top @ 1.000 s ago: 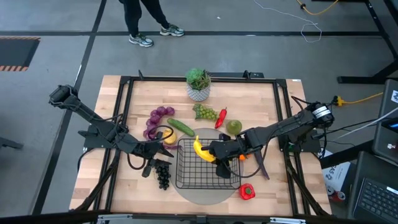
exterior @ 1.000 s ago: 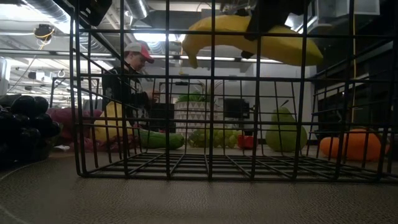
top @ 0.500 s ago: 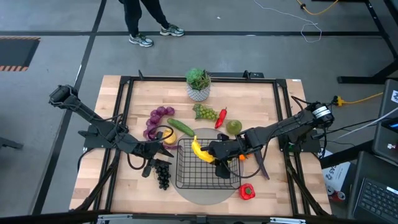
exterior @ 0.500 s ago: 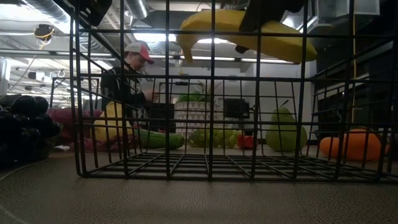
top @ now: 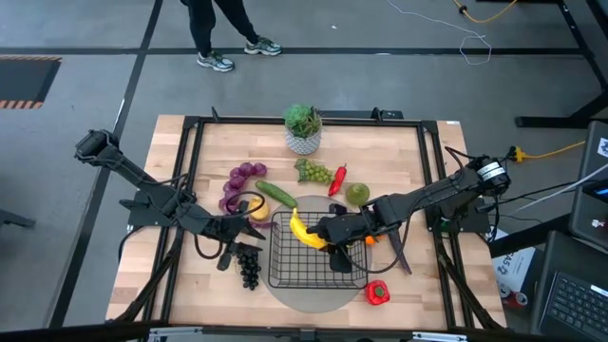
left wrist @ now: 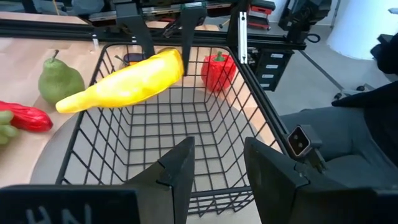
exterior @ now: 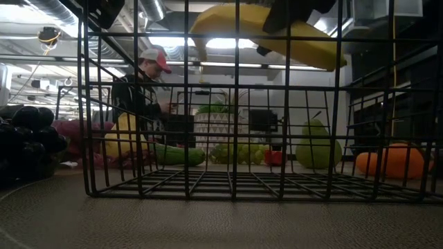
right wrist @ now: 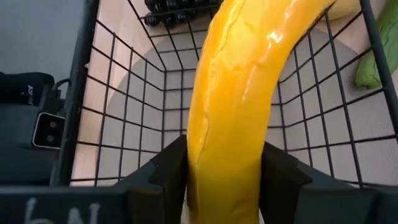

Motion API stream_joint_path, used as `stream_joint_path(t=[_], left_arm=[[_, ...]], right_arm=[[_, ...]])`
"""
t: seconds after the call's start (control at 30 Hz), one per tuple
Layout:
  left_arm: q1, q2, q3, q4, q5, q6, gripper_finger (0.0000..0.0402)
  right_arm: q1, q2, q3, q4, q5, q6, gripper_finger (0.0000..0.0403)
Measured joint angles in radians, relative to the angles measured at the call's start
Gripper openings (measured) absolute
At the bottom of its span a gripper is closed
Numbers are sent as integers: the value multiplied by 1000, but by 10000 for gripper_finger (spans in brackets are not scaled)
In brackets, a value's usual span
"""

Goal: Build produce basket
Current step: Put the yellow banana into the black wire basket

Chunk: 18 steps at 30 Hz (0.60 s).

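Basket (top: pixel 313 255) empty so far. I've got the right gripper (top: pixel 323 233) pinching banana (top: pixel 304 231) above its far edge, not yet released. Left gripper (top: pixel 231 249) idles spread beside it. All other produce remains on the table (top: pixel 399 161).

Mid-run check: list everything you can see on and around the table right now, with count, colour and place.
basket: 1, black wire, near-centre of table on a grey round mat, nothing lying in it
banana: 1, yellow, held above the basket
cucumber: 1, green, beyond the basket
pear: 1, green, beyond the basket's right corner
green grapes: 1 bunch, in front of the plant
purple grapes: 1 bunch, left of the cucumber
black grapes: 1 bunch, left of the basket
chilli pepper: 1, red, beside the green grapes
bell pepper: 1, red, right of the basket's near corner
potted plant: 1, green in white pot, far edge
person: 1, beyond the table
left claw: open, beside the black grapes
right claw: shut on the banana
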Motion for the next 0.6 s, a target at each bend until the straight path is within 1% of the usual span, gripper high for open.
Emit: stream_joint_path(t=[0.27,0.37,0.5,0.6], left_arm=[[-4,0,0,0,-7,-11,134],[1,0,0,-3,-8,22,134],[4,25,-7,-13,-18,27,134],[4,47,-6,-6,-27,26,134]], right_arm=[[0,0,0,19,0,1,156],[0,0,0,25,0,1,156],[0,0,0,39,0,-2,156],[0,0,0,41,-1,-62,156]])
